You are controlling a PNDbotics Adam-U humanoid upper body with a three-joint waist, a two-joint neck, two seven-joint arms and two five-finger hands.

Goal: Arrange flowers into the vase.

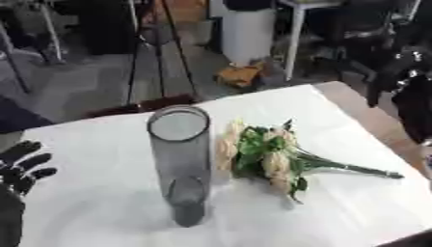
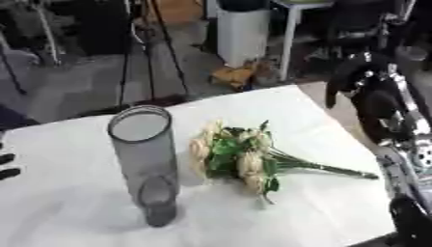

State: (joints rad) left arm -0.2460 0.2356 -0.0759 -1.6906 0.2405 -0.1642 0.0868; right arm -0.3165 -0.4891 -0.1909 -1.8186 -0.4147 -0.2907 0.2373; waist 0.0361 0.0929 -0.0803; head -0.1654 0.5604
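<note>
A tall grey glass vase [image 1: 182, 164] stands upright on the white tablecloth [image 1: 101, 207], left of centre. Beside it on the right lies a bunch of cream roses with green leaves [image 1: 262, 154], stems [image 1: 354, 169] pointing right. My left hand [image 1: 21, 166] hovers open at the left edge, fingers up, well clear of the vase. My right hand [image 2: 354, 72] hangs beyond the table's far right side, above and right of the flowers, fingers curled downward and holding nothing. My right arm [image 2: 401, 125] runs down the right edge.
The table's right edge [image 1: 375, 120] shows bare brown wood past the cloth. Beyond the table are a tripod [image 1: 156, 53], a white bin [image 1: 247, 34] and a white table leg [image 1: 295, 38] on the floor.
</note>
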